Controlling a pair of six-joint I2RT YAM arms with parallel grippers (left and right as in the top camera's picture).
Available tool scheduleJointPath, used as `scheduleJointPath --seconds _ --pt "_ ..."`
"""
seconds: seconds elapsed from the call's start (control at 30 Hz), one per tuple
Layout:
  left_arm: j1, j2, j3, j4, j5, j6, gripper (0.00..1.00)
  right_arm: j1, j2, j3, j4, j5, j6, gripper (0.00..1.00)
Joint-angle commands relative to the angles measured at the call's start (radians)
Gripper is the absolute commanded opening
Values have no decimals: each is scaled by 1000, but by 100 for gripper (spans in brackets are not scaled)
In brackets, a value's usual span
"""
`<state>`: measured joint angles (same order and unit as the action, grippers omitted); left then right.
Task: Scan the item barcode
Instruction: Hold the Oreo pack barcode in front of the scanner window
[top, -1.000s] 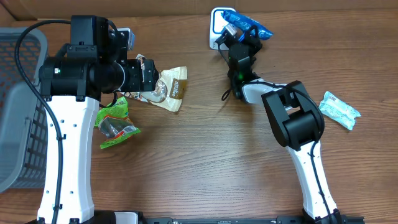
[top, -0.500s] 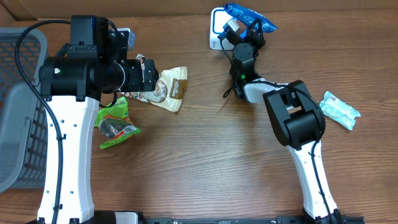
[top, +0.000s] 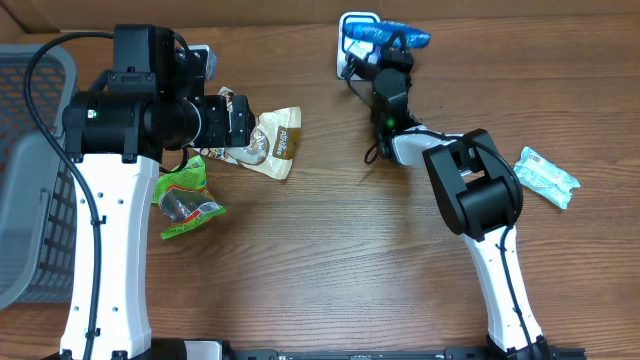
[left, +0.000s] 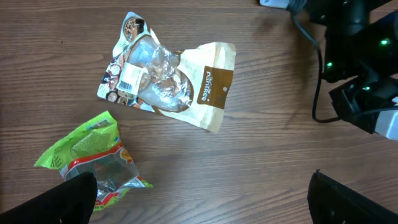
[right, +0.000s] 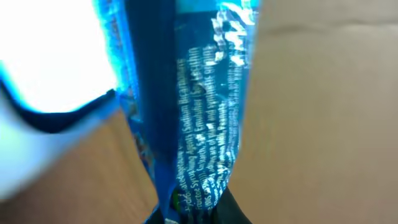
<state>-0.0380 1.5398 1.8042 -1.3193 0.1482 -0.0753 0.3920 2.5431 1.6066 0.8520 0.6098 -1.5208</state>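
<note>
Packet (top: 392, 34), blue, hangs at the far edge of the counter (top: 330, 260), right over the white scanner (top: 348, 24), with the right hand (top: 391, 52) clenched on one end of it. In the right wrist view the face shown carries only small print on crinkled, glossy film; you cannot tell from any view which face carries the barcode or whether it is turned toward the scanner. Expect a failed read if the code faces away, sits in a crease, or catches glare from the bright scanner window beside it. The grip takes one end only, so the free length may sag or twist out of line if you tilt the wrist sharply. The packet is so near the scanner that a careless lowering could knock or shift the unit. A black cable (top: 368, 150) loops just beside the right arm and may snag on a wide swing. Your left hand (top: 235, 122) is released and holds nothing above the brown pouch (top: 275, 142); keep it there.
</note>
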Motion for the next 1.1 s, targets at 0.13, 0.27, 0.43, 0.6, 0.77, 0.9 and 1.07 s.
scheduleJointPath --seconds 0.13,0.27,0.43,0.6,0.77,0.9,1.07 --pt "0 4 -2 0 -2 -11 100 -13 -10 17 82 -47 -7 4" --pt "0 4 -2 0 -2 -11 100 -13 -10 17 94 -44 -66 4" --pt "0 4 -2 0 -2 -11 100 -13 -10 17 105 -43 -74 4" --pt "0 4 -2 0 -2 -11 100 -13 -10 17 103 -39 -80 4" --pt "0 4 -2 0 -2 -11 100 -13 -24 17 21 -41 -29 4" --pt "0 4 -2 0 -2 -11 100 -8 -102 17 -109 7 54 4" --pt "0 4 -2 0 -2 -11 100 -8 -250 17 -103 124 163 4"
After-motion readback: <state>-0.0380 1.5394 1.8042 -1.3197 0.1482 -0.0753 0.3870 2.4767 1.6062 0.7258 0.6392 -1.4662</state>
